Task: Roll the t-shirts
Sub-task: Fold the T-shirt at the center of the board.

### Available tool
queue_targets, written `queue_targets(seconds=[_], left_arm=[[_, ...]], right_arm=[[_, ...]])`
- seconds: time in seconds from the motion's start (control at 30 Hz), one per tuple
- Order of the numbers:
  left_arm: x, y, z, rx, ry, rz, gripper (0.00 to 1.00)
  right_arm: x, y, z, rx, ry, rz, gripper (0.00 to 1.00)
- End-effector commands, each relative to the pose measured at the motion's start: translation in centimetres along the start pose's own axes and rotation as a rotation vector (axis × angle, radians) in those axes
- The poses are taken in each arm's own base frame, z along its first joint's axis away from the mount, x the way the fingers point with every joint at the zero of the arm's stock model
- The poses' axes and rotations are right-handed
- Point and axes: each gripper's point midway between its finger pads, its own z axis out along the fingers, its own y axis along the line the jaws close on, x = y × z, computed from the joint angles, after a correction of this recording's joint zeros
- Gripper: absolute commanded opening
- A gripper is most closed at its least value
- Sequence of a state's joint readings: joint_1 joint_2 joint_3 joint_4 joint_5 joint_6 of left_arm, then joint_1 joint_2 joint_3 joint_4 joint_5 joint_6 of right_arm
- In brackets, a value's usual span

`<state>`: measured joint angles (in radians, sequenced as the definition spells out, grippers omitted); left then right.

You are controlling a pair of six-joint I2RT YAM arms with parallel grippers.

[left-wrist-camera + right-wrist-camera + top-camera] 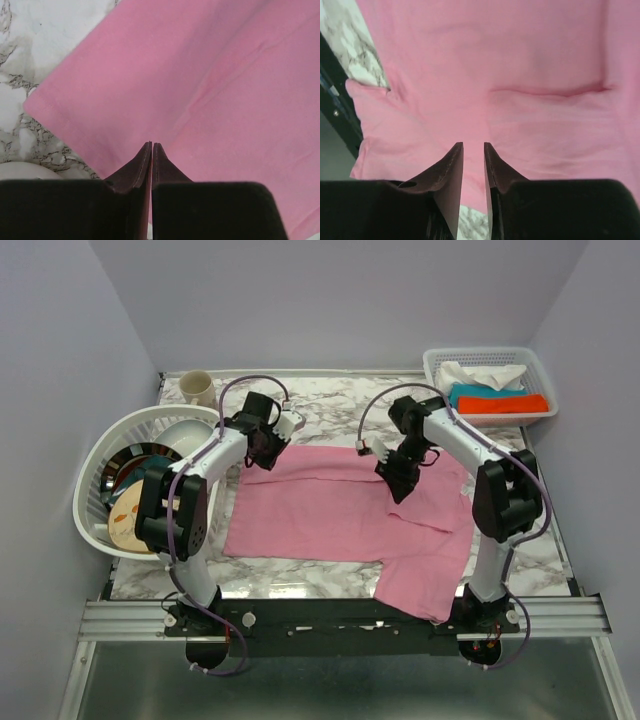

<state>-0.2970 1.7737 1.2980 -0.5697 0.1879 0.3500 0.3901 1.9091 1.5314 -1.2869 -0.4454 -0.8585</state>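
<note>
The pink t-shirt [330,515] lies spread flat on the marble table, with one sleeve hanging over the front edge at the right. My left gripper [266,458] hovers over the shirt's far left corner. In the left wrist view its jaws [151,144] are shut with nothing between them, above the pink fabric [210,75] near its hemmed edge. My right gripper [398,490] is above the shirt's middle right. In the right wrist view it [473,145] is open by a narrow gap and empty, over a crease in the shirt [520,60].
A white basket [92,502] with plates and bowls stands at the left edge. A beige cup [197,387] is at the back left. A white basket [540,365] with folded white, teal and orange cloths is at the back right. A metal rail runs along the front edge.
</note>
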Motion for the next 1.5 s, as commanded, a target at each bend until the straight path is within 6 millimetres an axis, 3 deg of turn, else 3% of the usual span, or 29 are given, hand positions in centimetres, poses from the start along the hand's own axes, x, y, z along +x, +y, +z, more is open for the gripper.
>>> queue_targets(seconds=[0.0,0.13,0.23,0.37,0.47,0.53,0.9,1.13,1.23,1.47], left_arm=[[-1.1,-0.2,-1.0,0.000,-0.056,0.026,0.12],[-1.0,0.4,-0.3,-0.025,-0.045,0.020,0.13],[-0.9,1.4,0.7,-0.068,-0.022,-0.005,0.13],[-1.0,2.7,1.9,-0.117,-0.001,-0.034,0.12],[-1.3,3.6,2.8,-0.155,0.004,-0.058,0.11],[-1.3,4.0,3.5,-0.167,0.019,-0.069,0.09],[0.6,5.9,6.4,-0.231,0.140,-0.100,0.00],[1.4,7.7,7.6,-0.276,0.174,-0.136,0.00],[0.8,8.4,7.8,-0.287,0.162,-0.143,0.00],[-0.2,9.5,8.1,-0.292,0.142,-0.153,0.00]], right_arm=[[-0.2,2.9,-3.9,-0.101,-0.019,0.042,0.33],[-0.2,-0.4,-4.3,-0.002,-0.038,0.072,0.31],[0.7,-5.3,-4.6,0.124,-0.074,0.166,0.31],[3.4,-13.7,-6.9,0.400,-0.110,0.281,0.23],[5.4,-18.1,-8.5,0.595,-0.078,0.283,0.17],[7.2,-19.4,-8.2,0.671,0.005,0.246,0.15],[11.5,-24.4,-5.9,0.802,0.243,0.179,0.11],[10.5,-27.7,-7.6,0.865,0.271,0.126,0.11],[9.6,-29.1,-8.8,0.903,0.261,0.110,0.11],[8.5,-31.3,-9.5,0.944,0.241,0.104,0.11]])
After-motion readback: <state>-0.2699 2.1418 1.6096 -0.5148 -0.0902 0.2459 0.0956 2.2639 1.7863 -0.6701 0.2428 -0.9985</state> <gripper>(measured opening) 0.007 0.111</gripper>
